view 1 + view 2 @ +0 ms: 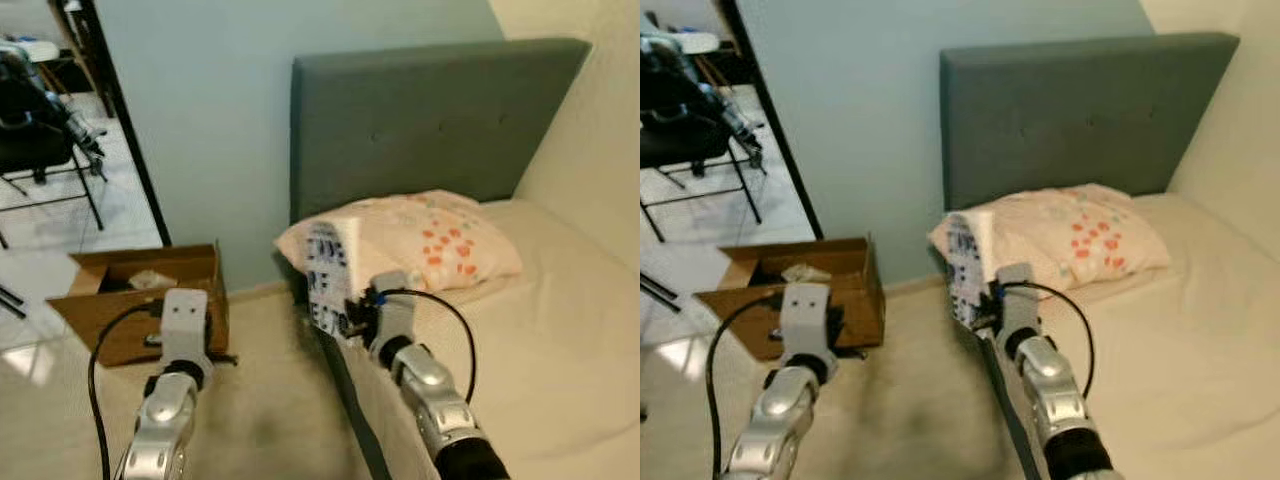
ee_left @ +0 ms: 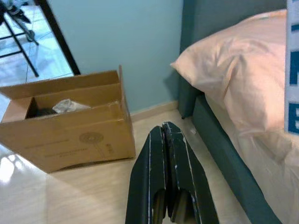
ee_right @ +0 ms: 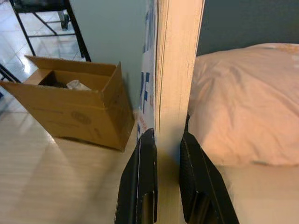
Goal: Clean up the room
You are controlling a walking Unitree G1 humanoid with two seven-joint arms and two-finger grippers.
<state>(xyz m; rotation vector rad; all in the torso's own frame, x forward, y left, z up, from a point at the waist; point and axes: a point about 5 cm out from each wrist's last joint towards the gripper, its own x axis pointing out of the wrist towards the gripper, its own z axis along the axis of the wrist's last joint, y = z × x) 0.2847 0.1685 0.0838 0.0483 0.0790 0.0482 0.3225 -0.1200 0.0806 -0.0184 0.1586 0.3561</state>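
Observation:
My right gripper is shut on a thick book with a white and blue cover, held upright by its lower edge beside the bed's near corner. In the right wrist view the book's page edges rise between the two fingers. An open cardboard box with crumpled items inside sits on the floor by the wall, left of the bed. My left gripper hangs shut and holds nothing, well above the floor in front of the box's right end.
A bed with a grey headboard and a pink patterned pillow stands at the right. A doorway at the left leads to a tiled room with a black chair. Beige floor lies between box and bed.

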